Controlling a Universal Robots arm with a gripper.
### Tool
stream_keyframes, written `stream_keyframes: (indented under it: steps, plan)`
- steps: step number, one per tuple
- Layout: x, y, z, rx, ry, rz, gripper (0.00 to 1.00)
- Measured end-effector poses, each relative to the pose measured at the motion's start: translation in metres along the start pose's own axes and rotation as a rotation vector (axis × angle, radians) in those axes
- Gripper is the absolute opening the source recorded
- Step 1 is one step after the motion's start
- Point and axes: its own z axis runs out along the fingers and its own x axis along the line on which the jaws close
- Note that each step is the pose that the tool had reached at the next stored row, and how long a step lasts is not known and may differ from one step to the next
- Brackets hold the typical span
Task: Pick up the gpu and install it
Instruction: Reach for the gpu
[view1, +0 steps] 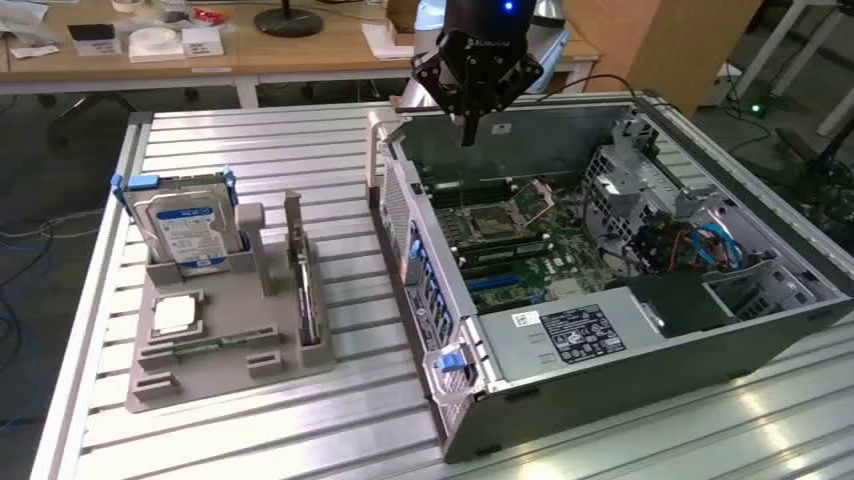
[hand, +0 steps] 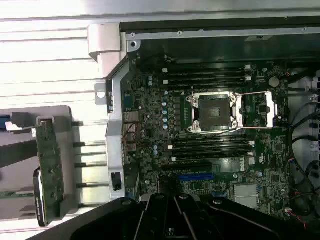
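Currently: gripper, fingers closed, empty, above computer case. Gpu upright in grey holder, well apart. Best gripped squarely by its top edge, judging by stance.

gpu in holder, case beside holder

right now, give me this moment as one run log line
gripper: shut, empty | position: above open case | gpu: upright in grey holder, not picked
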Motion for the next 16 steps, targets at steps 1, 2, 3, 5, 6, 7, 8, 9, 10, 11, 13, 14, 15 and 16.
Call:
stream_keyframes:
  steps: [1, 2, 3, 5, 6, 7, 8, 9, 10, 11, 13, 14, 15, 16]
  plan:
    - [0.000, 0.0000, 0.0000, 0.0000, 0.0000, 0.000, 0.11]
    - [0.000, 0.0000, 0.0000, 0.0000, 0.0000, 0.000, 0.11]
    - [0.001, 0.0000, 0.0000, 0.0000, 0.0000, 0.000, 0.11]
    - [0.001, -0.0001, 0.0000, -0.0001, -0.0001, 0.000, 0.11]
    - [0.002, -0.0001, 0.0000, 0.0000, 0.0000, 0.000, 0.11]
    - [0.002, -0.0002, -0.0001, 0.0000, 0.0000, 0.000, 0.11]
    - [0.003, -0.0003, -0.0001, 0.0001, 0.0001, 0.000, 0.11]
    - [0.004, -0.0003, -0.0001, 0.0000, 0.0000, 0.000, 0.11]
    - [0.005, -0.0004, -0.0001, 0.0000, 0.0000, 0.000, 0.11]
    - [0.007, -0.0005, -0.0002, 0.0001, 0.0000, 0.000, 0.11]
    - [0.012, -0.0009, -0.0003, 0.0000, 0.0000, 0.000, 0.11]
    - [0.014, -0.0011, -0.0004, 0.0000, 0.0000, 0.000, 0.11]
    - [0.016, -0.0012, -0.0004, 0.0000, 0.0000, 0.000, 0.11]
    - [0.018, -0.0013, -0.0004, -0.0001, -0.0001, 0.000, 0.11]
